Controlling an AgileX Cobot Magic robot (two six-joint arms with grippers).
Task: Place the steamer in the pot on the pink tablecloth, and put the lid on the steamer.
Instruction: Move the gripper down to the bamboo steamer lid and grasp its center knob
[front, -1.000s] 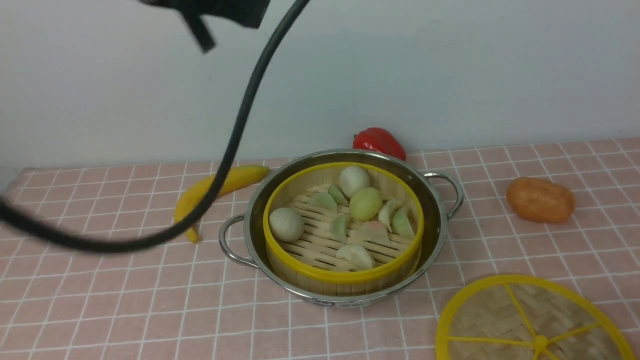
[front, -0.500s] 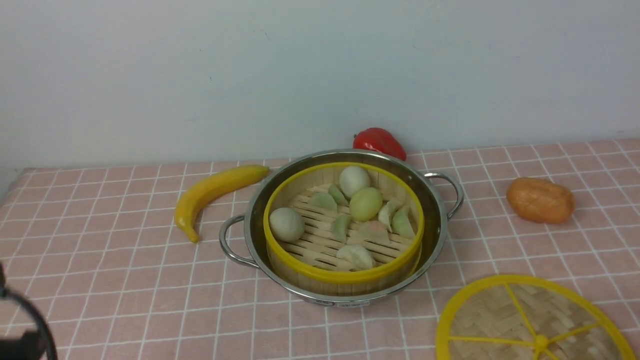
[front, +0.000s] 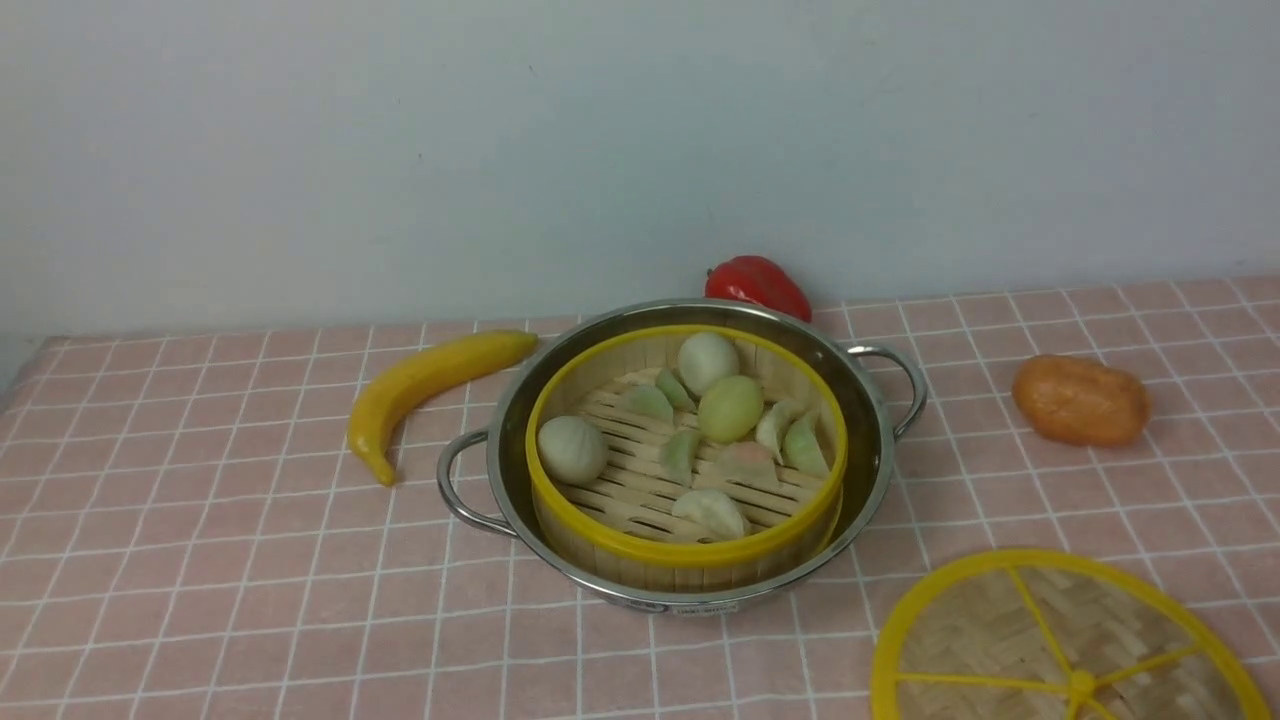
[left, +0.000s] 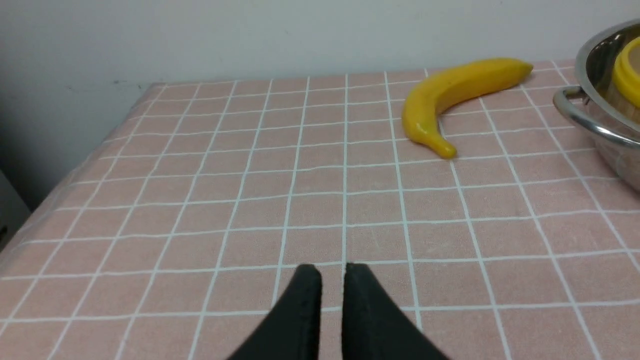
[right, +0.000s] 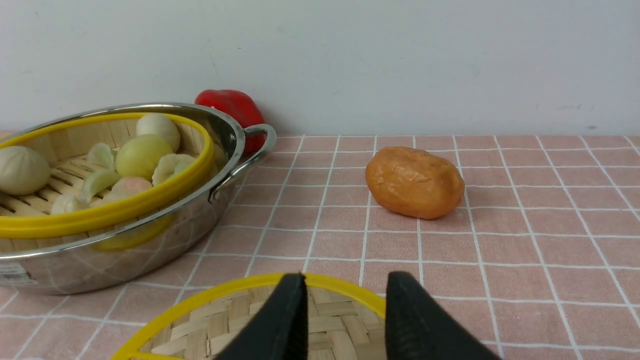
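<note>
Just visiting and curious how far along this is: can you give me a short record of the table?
basket: inside the pot, holding buns and dumplings
pot: on the pink cloth
lid: flat on the cloth, not on the basket
left hand: slightly open, empty
right hand: open, empty, over the lid's edge
also: banana left of pot, red pepper behind it

- The left jaws stand a narrow slit apart, black fingertips (left: 306, 300) empty, held level and pointing to 12 o'clock.
- The right jaws stand parted wider, black fingertips (right: 292, 310) empty, aimed toward 12 o'clock too.
</note>
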